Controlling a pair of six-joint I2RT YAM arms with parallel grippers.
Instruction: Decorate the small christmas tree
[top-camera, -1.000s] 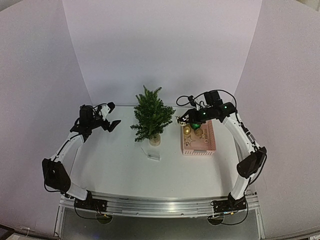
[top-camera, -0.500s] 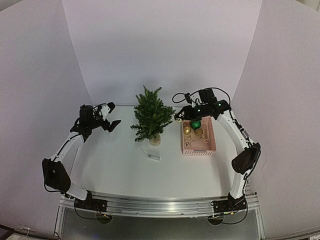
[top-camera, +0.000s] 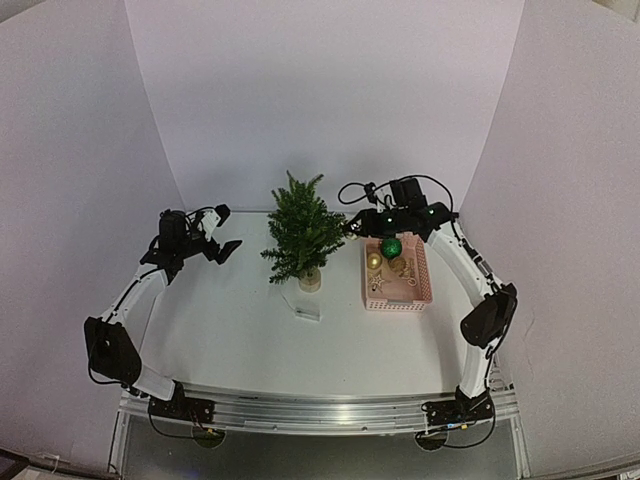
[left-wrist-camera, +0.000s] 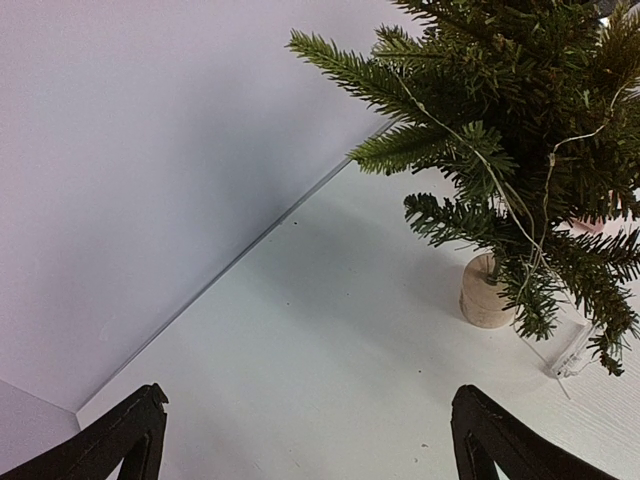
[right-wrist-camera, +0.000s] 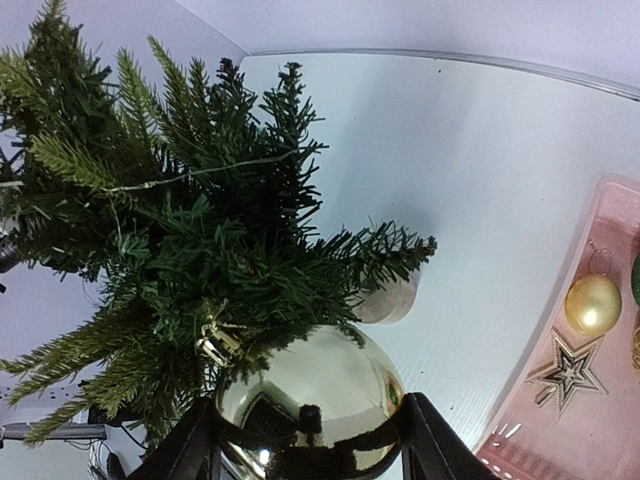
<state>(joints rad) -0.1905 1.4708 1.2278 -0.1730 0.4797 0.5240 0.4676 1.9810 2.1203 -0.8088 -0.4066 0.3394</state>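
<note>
The small christmas tree (top-camera: 304, 232) stands upright on its pale pot base (left-wrist-camera: 484, 292) near the far middle of the table (top-camera: 230, 340), directly ahead of my right hand (right-wrist-camera: 310, 440) and touching what that hand carries. The right hand is clamped on a large gold bauble (right-wrist-camera: 310, 400), 1 finger on each side of it, and the bauble's cap (right-wrist-camera: 215, 342) is pushed in among the lower needles on the side of the tree facing the hand. A thin light wire (left-wrist-camera: 470, 150) runs through the branches down to a clear box (left-wrist-camera: 572, 355) lying on the table just beside the pot. Off to the right of the right hand and below it lies the pink basket (top-camera: 420, 290), with a green bauble (top-camera: 391, 247), a smaller gold bauble (right-wrist-camera: 592, 303) and a star (right-wrist-camera: 568, 372) inside. My left hand (left-wrist-camera: 305, 440) hangs with its fingers spread wide and nothing between them; from there the tree is ahead and to the right, well apart from it.
</note>
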